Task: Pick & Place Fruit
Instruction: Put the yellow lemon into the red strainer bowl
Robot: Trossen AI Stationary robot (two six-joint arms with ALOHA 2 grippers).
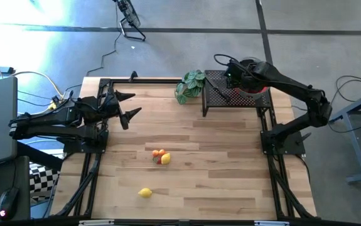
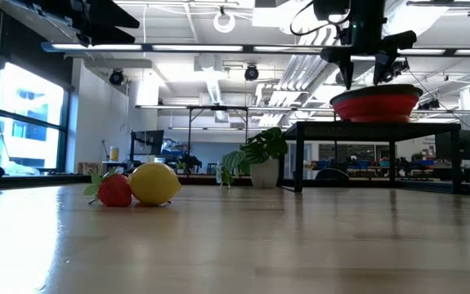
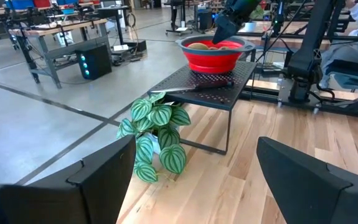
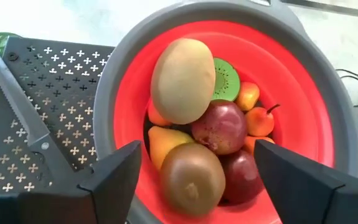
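A red collapsible bowl (image 4: pixel 303 112) holds several toy fruits (image 4: pixel 219 127), among them a tan oval one (image 4: pixel 183 79) and a brown kiwi (image 4: pixel 191 177). The bowl (image 2: pixel 375 104) stands on a black perforated stand (image 1: pixel 227 94) at the table's far right. My right gripper (image 4: pixel 197 149) hangs open just above the bowl, slanting down, its fingers on either side of the brown kiwi. On the table lie an orange, red and yellow cluster of fruit (image 1: pixel 161 156) and a lemon (image 1: pixel 145 193). My left gripper (image 1: pixel 133 103) waits open at the far left.
A green leafy plant (image 1: pixel 191 85) stands on the table beside the stand's left side. A serrated knife (image 4: pixel 17 99) lies on the stand next to the bowl. Bare wood (image 1: pixel 230 169) stretches between the fruit cluster and the right arm's base.
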